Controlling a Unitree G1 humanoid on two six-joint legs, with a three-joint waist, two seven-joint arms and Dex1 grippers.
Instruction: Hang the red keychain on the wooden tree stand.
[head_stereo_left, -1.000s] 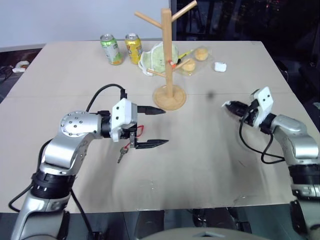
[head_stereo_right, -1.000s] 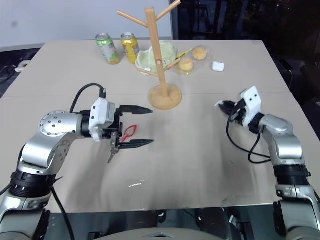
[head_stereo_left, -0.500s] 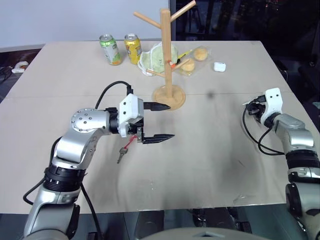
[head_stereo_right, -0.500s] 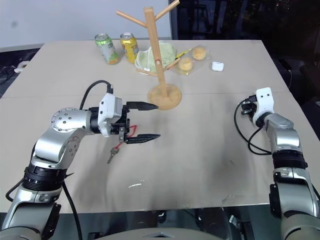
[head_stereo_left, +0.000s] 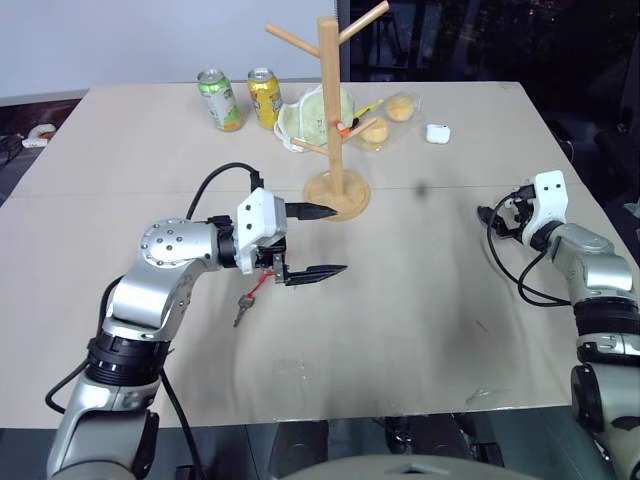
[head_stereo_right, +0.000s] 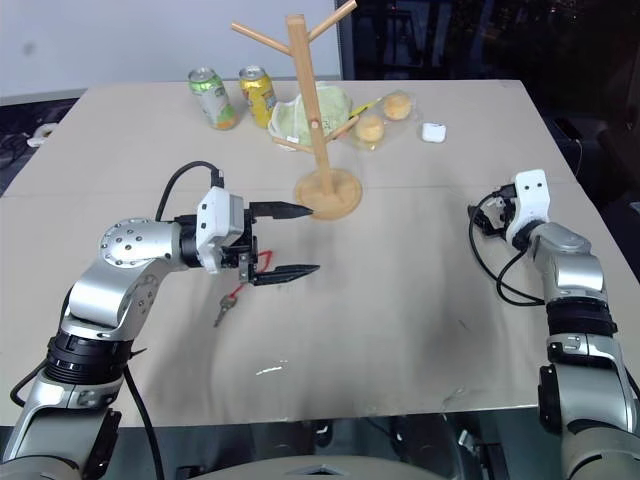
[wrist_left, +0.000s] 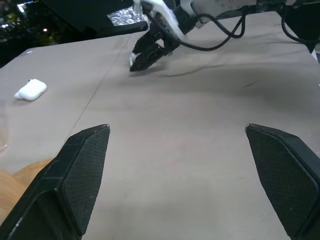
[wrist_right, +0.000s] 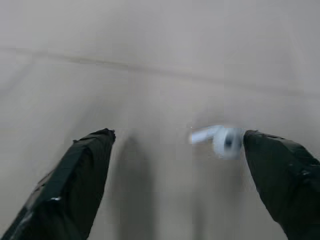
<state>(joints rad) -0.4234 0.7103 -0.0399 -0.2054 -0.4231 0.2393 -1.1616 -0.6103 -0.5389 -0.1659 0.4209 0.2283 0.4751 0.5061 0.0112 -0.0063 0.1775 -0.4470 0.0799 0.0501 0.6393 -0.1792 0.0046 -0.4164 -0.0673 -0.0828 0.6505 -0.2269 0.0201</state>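
The red keychain (head_stereo_left: 262, 283) lies flat on the table, its silver key (head_stereo_left: 241, 310) pointing toward the near edge. My left gripper (head_stereo_left: 325, 242) hovers just above and to the right of it. It is open, its fingers spread wide with nothing between them, and it aims rightward past the wooden tree stand (head_stereo_left: 335, 100). The stand rises from a round base (head_stereo_left: 337, 193) just behind the upper finger. My right gripper (wrist_right: 178, 133) is open and empty, low over the table near the right edge (head_stereo_left: 497, 216).
At the back stand a green can (head_stereo_left: 222, 98) and a yellow can (head_stereo_left: 266, 95). Behind the stand are a pale green bag (head_stereo_left: 318, 115), wrapped buns (head_stereo_left: 390, 115) and a small white case (head_stereo_left: 438, 132). The right arm's cable (head_stereo_left: 520, 285) loops over the table.
My right arm swung outward toward the table's right edge and its fingers went from shut to open. The left gripper stayed open above the keychain, nudging a little toward the stand early on.
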